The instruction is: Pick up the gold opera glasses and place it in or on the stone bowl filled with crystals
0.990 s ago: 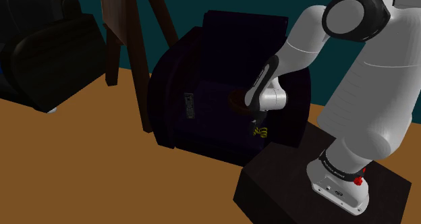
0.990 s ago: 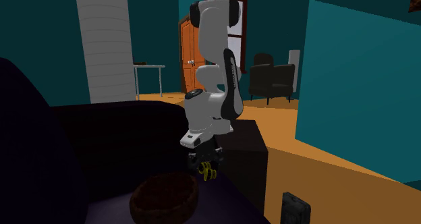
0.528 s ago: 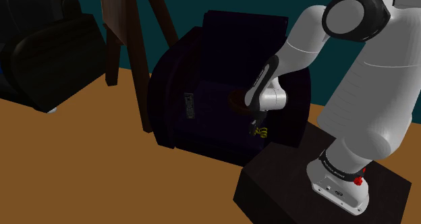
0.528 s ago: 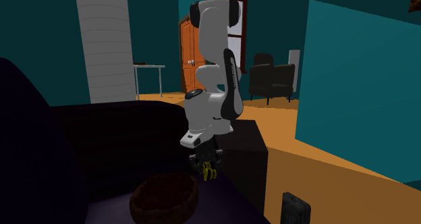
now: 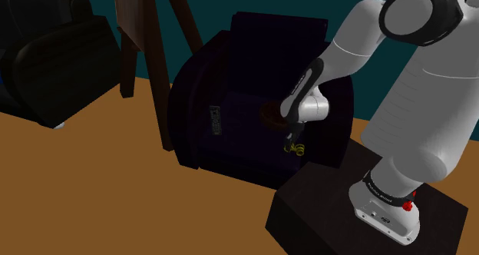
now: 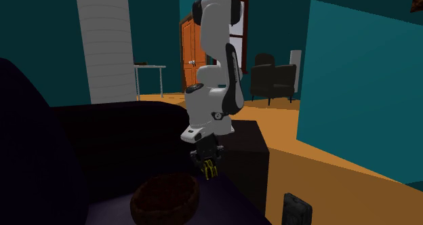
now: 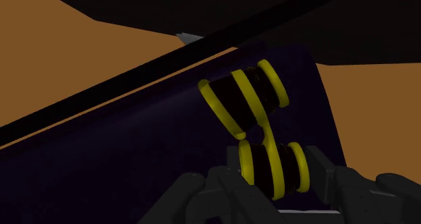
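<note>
Carriage matters now. In the shoulder view the gripper (image 5: 293,138) hangs over the front of the dark armchair (image 5: 222,84) seat, the black, yellow-banded opera glasses (image 5: 296,148) dangling beneath it, apparently clear of the seat.

In the second exterior view the brown bowl (image 6: 165,200) sits lower and well apart, so cross above its rim and release low (only one barrel is pinched).

In the wrist view the fingers (image 7: 337,189) clasp that barrel. The barrels lie roughly crosswise, and the pair's long axis runs out past the fingertips.
</note>
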### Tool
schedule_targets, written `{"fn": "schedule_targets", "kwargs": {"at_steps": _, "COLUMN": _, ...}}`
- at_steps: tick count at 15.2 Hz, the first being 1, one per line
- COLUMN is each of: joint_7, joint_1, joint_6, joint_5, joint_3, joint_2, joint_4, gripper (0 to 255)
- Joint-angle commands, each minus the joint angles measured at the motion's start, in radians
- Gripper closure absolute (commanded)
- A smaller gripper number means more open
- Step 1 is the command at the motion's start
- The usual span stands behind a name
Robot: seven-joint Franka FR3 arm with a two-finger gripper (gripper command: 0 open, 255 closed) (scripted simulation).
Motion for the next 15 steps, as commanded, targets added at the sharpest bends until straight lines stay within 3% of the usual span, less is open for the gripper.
{"fn": "schedule_targets", "kwargs": {"at_steps": 1, "joint_7": 0.024, "joint_1": 0.013, "joint_6": -0.024, "joint_5": -0.025, "joint_3": -0.018, "joint_2": -0.036, "joint_4": -0.013, "gripper": 255}}
{"fn": "schedule_targets", "kwargs": {"at_steps": 15, "joint_7": 0.199, "joint_1": 0.045, "joint_6": -0.221, "joint_5": -0.231, "joint_3": -0.096, "joint_2": -0.293, "joint_4": -0.061, "gripper": 255}}
